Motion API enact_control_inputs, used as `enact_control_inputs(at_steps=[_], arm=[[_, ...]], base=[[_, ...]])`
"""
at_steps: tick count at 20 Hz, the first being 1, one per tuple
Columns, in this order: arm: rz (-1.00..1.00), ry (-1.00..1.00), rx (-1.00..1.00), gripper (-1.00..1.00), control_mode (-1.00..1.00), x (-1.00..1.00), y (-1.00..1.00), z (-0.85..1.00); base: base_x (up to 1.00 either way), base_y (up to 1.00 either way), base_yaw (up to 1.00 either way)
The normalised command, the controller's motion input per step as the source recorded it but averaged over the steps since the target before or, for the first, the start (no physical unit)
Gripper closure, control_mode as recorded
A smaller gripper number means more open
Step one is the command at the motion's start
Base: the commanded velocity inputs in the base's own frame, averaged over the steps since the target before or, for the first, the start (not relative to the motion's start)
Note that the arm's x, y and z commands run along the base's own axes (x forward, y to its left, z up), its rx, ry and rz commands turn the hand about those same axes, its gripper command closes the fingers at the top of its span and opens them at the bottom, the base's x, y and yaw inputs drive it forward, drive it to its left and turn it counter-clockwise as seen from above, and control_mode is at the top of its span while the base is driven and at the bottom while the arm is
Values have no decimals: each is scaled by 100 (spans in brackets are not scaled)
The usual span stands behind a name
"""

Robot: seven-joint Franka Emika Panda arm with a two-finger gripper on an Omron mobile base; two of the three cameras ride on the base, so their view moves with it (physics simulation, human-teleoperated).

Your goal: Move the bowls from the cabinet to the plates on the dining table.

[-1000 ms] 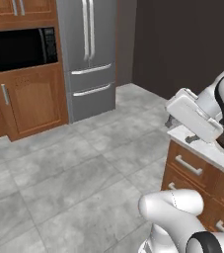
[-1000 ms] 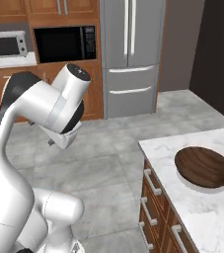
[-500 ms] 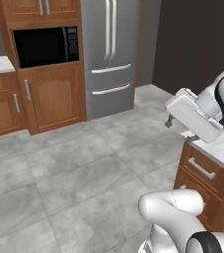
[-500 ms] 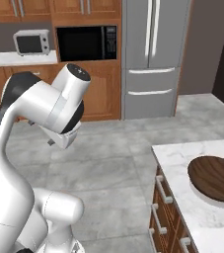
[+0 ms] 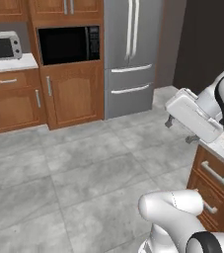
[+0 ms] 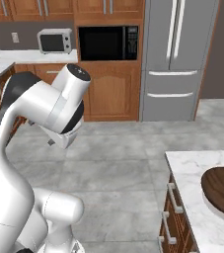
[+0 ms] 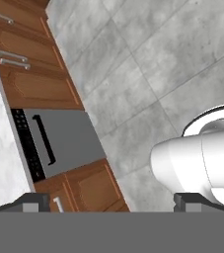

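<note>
Your table point(image 6: 192, 170) holds the brown dish point(image 6: 223, 190) near its corner, though whether that's a plate or a bowl, and whether one sits on the other, I can't make out. Your gripper point(image 7: 111, 200) hangs over bare floor, jaws wide and empty, free for a bowl.

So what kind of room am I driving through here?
A home kitchen, rendered: a tall stainless-steel double-door fridge, a black built-in oven set in brown wooden cabinets, a small silver microwave on the counter, and a white marble-topped table at right.
</note>
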Motion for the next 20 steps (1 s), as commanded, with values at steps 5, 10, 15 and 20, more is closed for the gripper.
enact_control_inputs(at_steps=[5,10,15,20], arm=[[0,0,0,-100,100,0,0,0],[0,0,0,-100,100,0,0,0],[0,0,0,-100,100,0,0,0],[0,0,0,-100,100,0,0,0]], base=[[0,0,25],[0,0,25],[0,0,25],[0,0,25]])
